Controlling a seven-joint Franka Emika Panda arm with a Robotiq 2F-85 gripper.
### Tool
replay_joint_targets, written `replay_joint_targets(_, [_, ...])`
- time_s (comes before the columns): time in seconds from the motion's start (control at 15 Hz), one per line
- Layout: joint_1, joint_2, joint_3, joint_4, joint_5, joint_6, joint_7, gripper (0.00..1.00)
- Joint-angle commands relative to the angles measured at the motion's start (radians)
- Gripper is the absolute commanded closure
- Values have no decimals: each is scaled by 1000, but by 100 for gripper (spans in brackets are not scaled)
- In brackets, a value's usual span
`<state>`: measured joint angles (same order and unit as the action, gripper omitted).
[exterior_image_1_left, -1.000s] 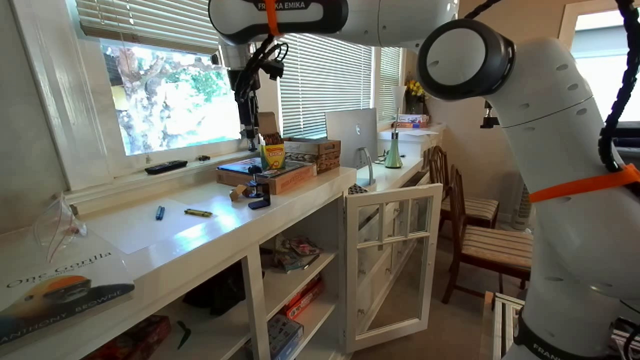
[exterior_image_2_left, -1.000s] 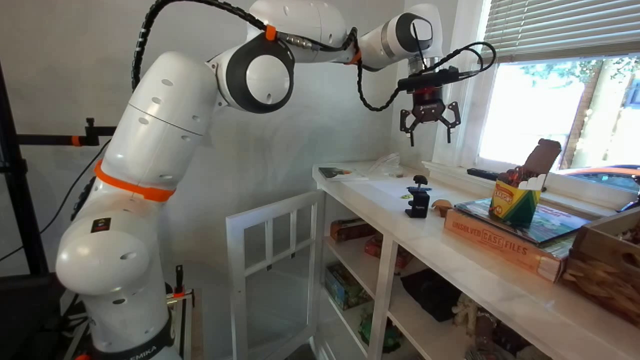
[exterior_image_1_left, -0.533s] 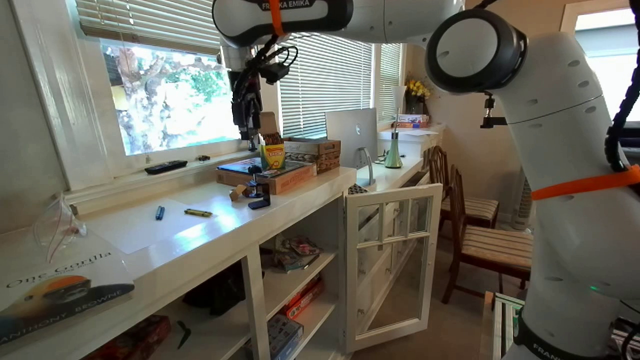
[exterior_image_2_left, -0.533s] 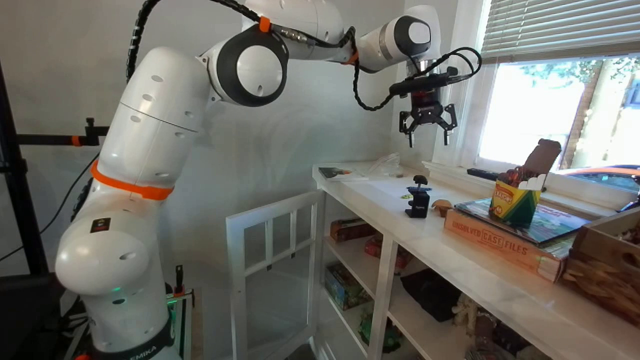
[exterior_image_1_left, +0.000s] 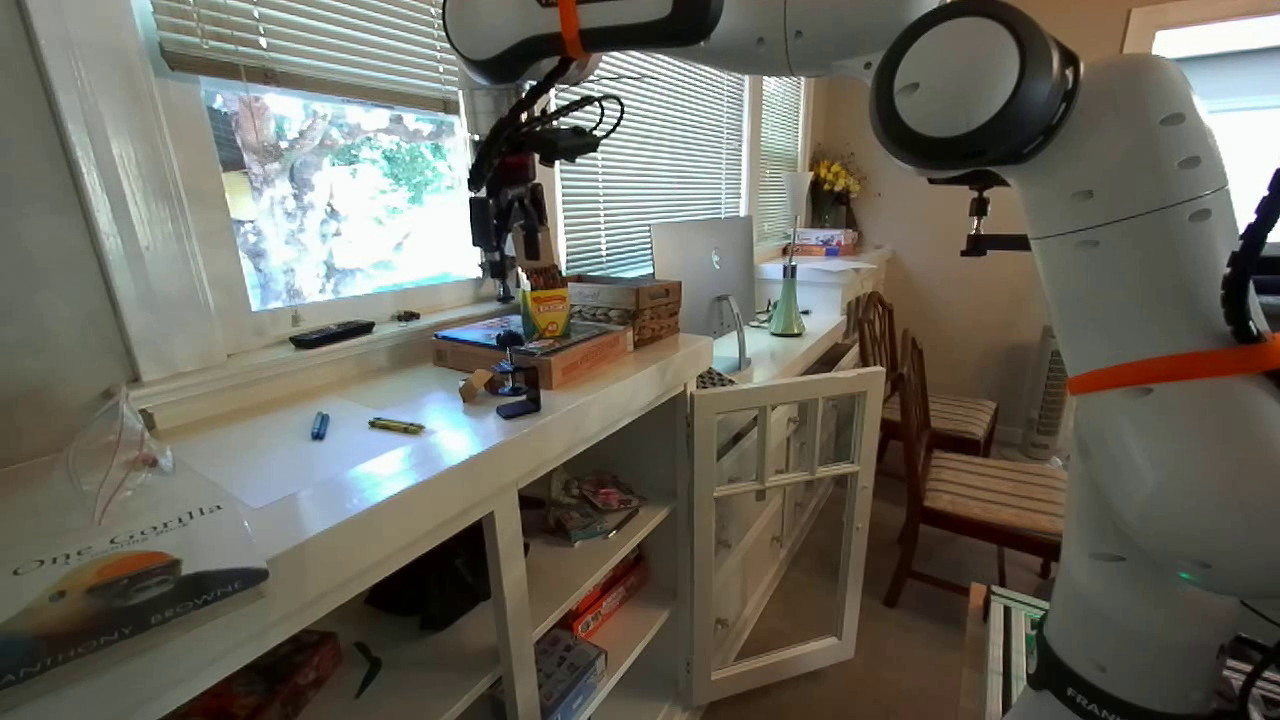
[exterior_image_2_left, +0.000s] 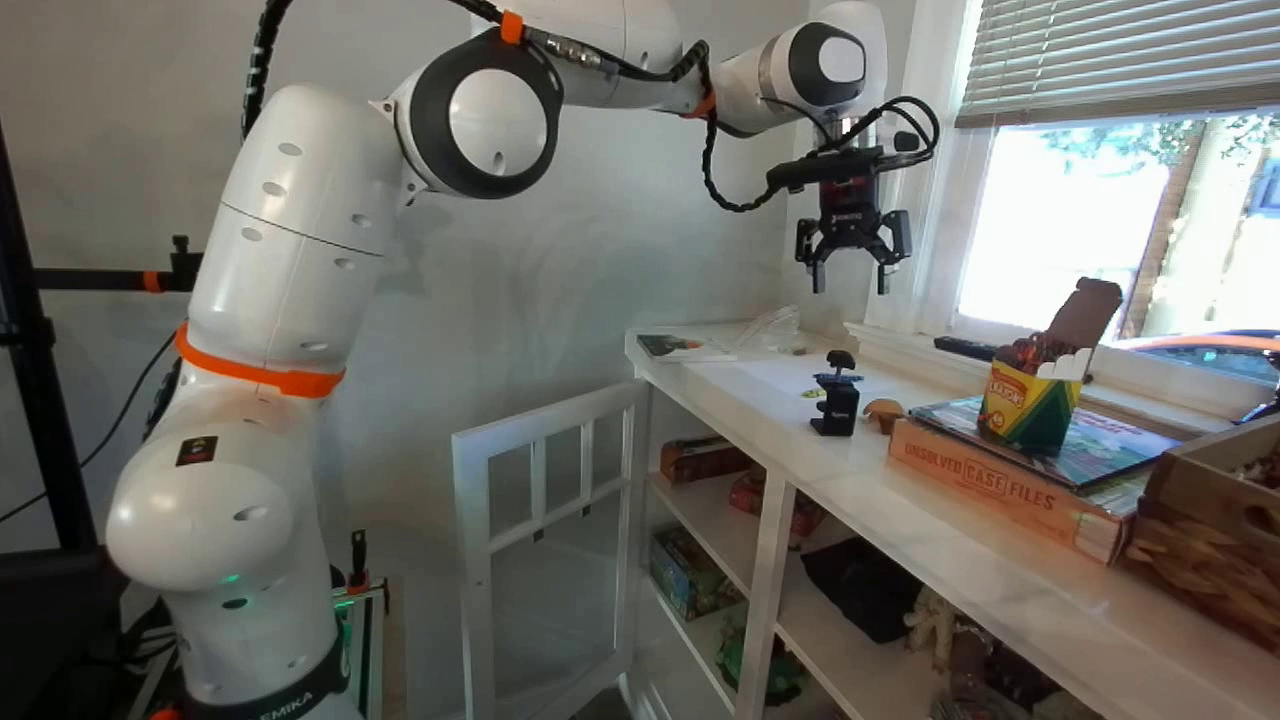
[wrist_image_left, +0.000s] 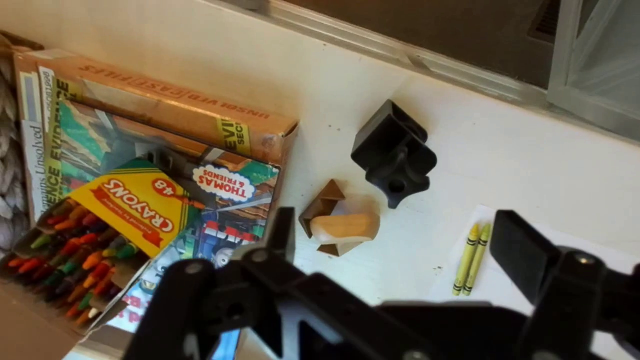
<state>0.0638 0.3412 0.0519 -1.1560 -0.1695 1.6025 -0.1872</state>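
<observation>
My gripper (wrist_image_left: 395, 217) stands open above the white counter, with nothing between its fingers in the wrist view. In an exterior view the gripper (exterior_image_2_left: 851, 280) hangs pointing down, well above the counter. Below it lie two yellow-green crayons (wrist_image_left: 470, 260), side by side on a white sheet of paper (exterior_image_1_left: 250, 460). A brown wooden-looking piece (wrist_image_left: 345, 226) and a black clamp (wrist_image_left: 395, 150) rest on the counter nearby. A yellow and green crayon box (wrist_image_left: 135, 207), its lid up and full of crayons, leans towards the left. Two blue crayons (exterior_image_1_left: 320, 426) lie on the paper in an exterior view.
The crayon box stands on a Thomas & Friends case (wrist_image_left: 240, 165) atop an orange game box (exterior_image_2_left: 980, 490). A wooden crate (exterior_image_1_left: 655, 295) is beside them. A remote (exterior_image_1_left: 332, 334) sits on the sill; a gorilla book (exterior_image_1_left: 130, 590) and plastic bag (exterior_image_1_left: 115, 460) are at the counter's end. A glazed cabinet door (exterior_image_1_left: 705, 560) hangs open.
The hand has barely shifted, but the wrist has turned, so the gripper's fingers now show apart in an exterior view. The gripper stays open; the objects on the counter have not moved.
</observation>
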Motion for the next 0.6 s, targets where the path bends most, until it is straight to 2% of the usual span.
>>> replay_joint_targets(0.0, [-7, -56, -9, -84, 15, 19, 88, 0])
replay_joint_targets(0.33, [-18, -86, -13, -122, 20, 36, 133, 0])
replay_joint_targets(0.53, [-30, -93, -6, -136, 37, 57, 87, 0])
